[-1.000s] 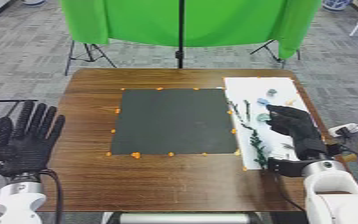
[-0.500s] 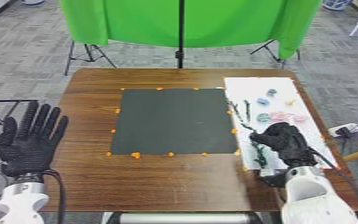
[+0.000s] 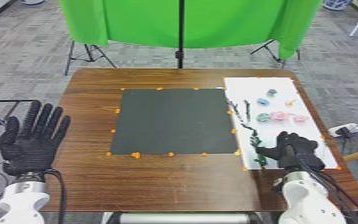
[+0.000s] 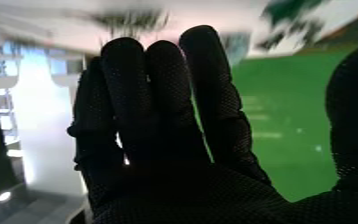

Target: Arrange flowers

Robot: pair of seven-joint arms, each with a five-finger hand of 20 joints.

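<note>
Where the brown tabletop (image 3: 167, 187) takes up the middle of the frame, I see a dark mat (image 3: 174, 122) at its centre and a white sheet (image 3: 286, 89) down its right side.

At the lower left, off the table's edge, the left hand (image 3: 30, 149) has its fingers straight and apart, holding nothing. The right hand (image 3: 298, 154), at the lower right, is over the sheet's near end, its fingers curled in at the leafy stem, perhaps pinching it; whether it touches the sheet, I can't tell.

The leafy stem (image 3: 254, 141) lies just left of the right hand, beside its thumb, its long axis running roughly up and down the frame. That hand is by far the nearer, so I'd judge it the one to pinch the stem. Farther up the sheet lie the pink flowers (image 3: 280, 116) and a blue flower (image 3: 262, 101).
</note>
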